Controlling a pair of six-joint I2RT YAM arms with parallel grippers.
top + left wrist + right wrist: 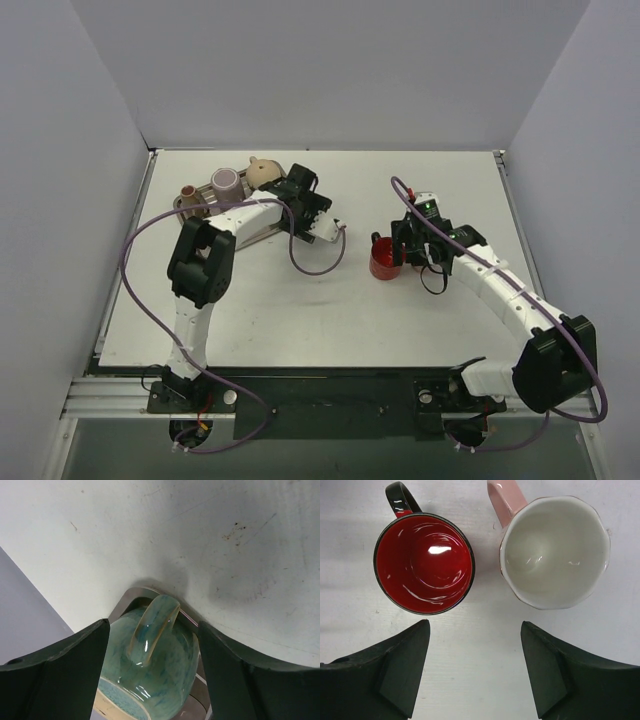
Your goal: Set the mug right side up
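Note:
A green glazed mug (165, 665) sits between my left gripper's fingers in the left wrist view, tilted, with its handle (152, 627) up and its open mouth toward the camera. It is over the right end of a metal tray (134, 594). My left gripper (154, 624) is closing on its sides. In the top view the left gripper (300, 200) hides this mug. My right gripper (475, 625) is open and empty, hovering above the table near a red mug (424, 562) and a pink mug (555, 550), both upright.
The tray (197, 208) at the back left also carries a brown mug (188, 192), a mauve mug (226, 182) and a beige mug (262, 172). The red mug (384, 260) stands mid-table beside the right gripper (415, 245). A purple cable loops near the left wrist.

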